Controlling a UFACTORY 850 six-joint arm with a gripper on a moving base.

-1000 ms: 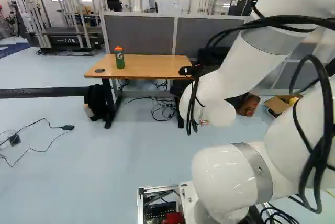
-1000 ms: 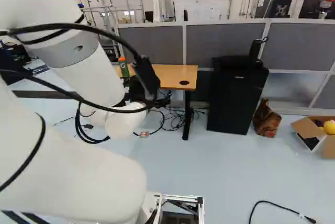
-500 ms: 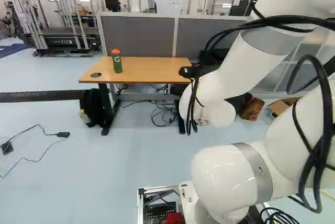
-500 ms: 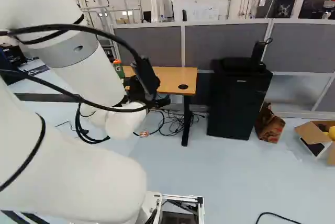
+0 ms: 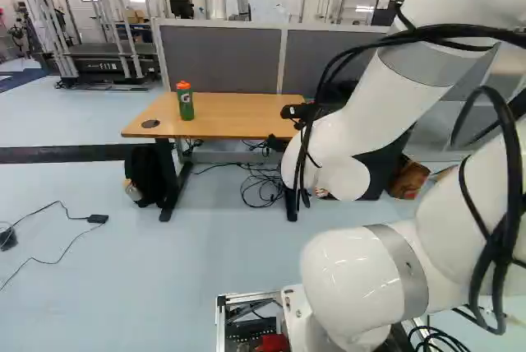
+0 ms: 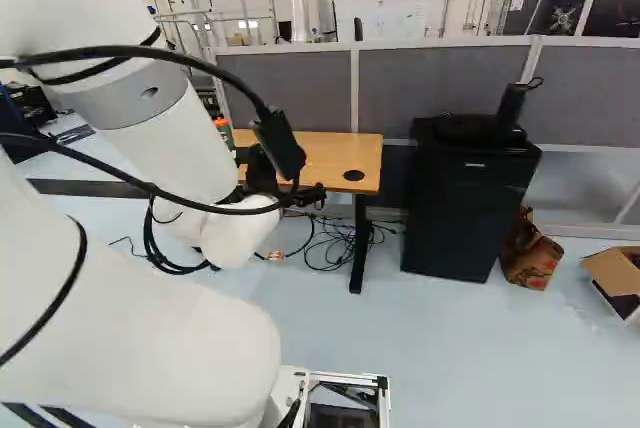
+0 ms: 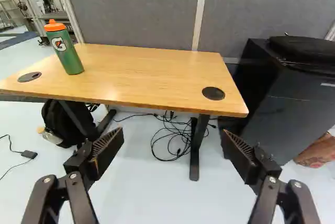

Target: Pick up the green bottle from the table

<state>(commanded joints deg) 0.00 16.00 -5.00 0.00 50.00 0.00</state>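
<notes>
Rm: grey partition [image 7: 131, 9] behind, then table [image 7: 157, 75], wood top; black cabinet [image 6: 460, 213] by its R end, bag [image 7: 70, 122] low by its L. Btl [image 7: 67, 55] upright on top nr L end, well ahead & L of gripper [image 7: 172, 137]. Jaws released, wide apart, nothing betw. Next, prob: base fwd & L, clear tabletop edge, centre on btl, straddle body below cap [image 7: 54, 25], then close; off-ctr touch cd tip it.
</notes>
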